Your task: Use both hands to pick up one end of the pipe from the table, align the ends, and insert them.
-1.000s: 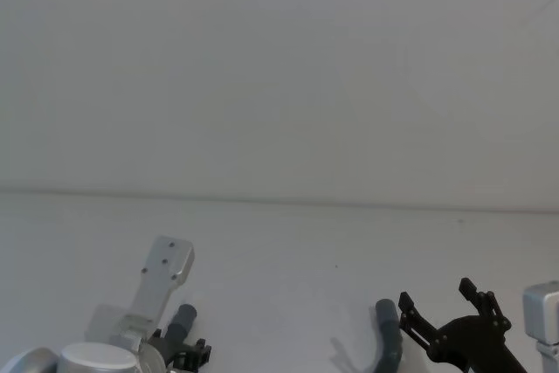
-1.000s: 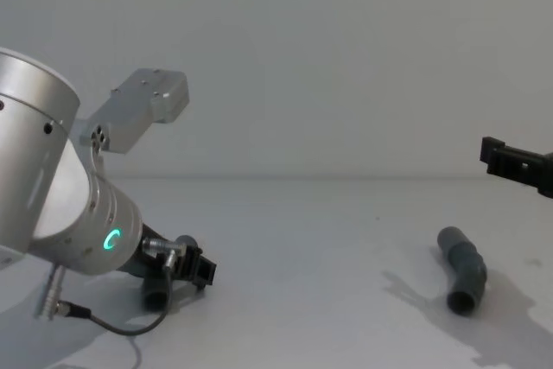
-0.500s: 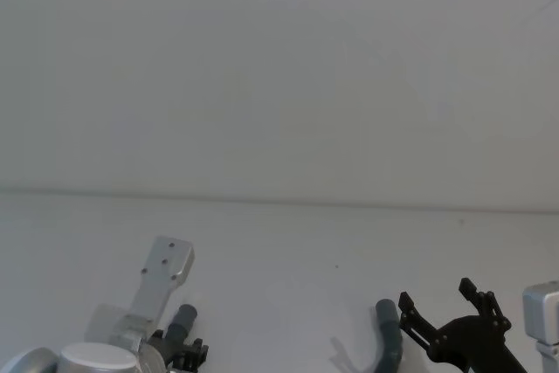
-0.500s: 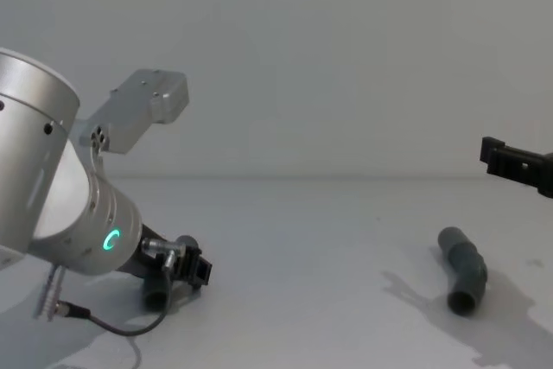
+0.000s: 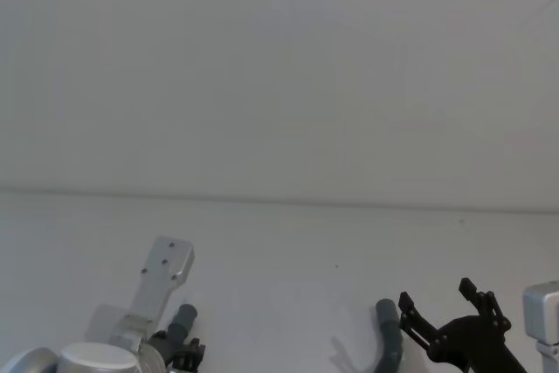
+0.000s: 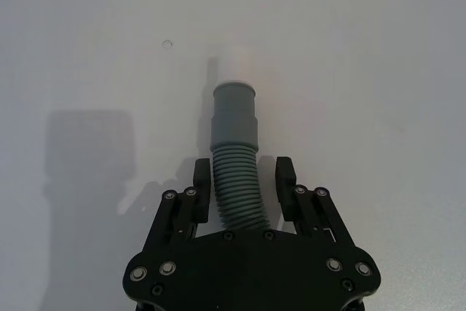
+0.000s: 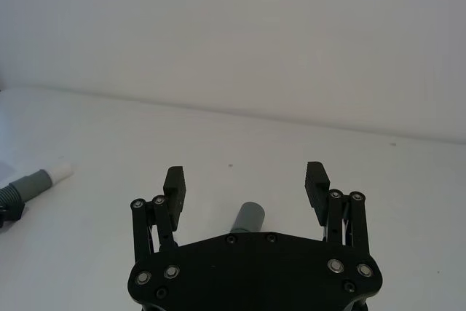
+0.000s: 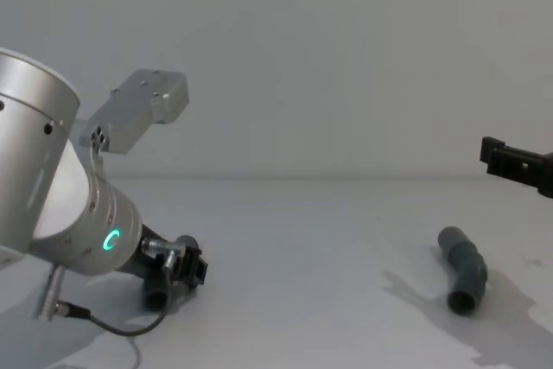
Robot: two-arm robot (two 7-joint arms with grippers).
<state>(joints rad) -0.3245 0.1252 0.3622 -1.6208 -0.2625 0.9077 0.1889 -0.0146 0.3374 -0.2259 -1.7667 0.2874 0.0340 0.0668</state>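
One dark grey pipe piece [image 6: 235, 151] lies on the table [image 6: 364, 71], its narrow white tip [image 6: 237, 63] pointing away from my left gripper [image 6: 244, 180]. That gripper is open and straddles the ribbed middle, one finger on each side, with a thin gap showing at one finger. From the chest it sits low on the left [image 8: 188, 268] over that piece [image 8: 157, 293]. The other bent pipe piece [image 8: 462, 270] rests on the table at the right. My right gripper [image 7: 245, 180] hovers open above its grey socket cuff [image 7: 247, 218], fingers spread wide and apart from it.
The white-grey table [image 8: 311, 239] stretches flat to a plain wall behind. The left arm's silver body with its green ring [image 8: 111, 240] and a trailing cable [image 8: 112, 327] take up the near left.
My left gripper has closed a little around its pipe piece, without moving from its place. The right gripper and its pipe piece have not moved.
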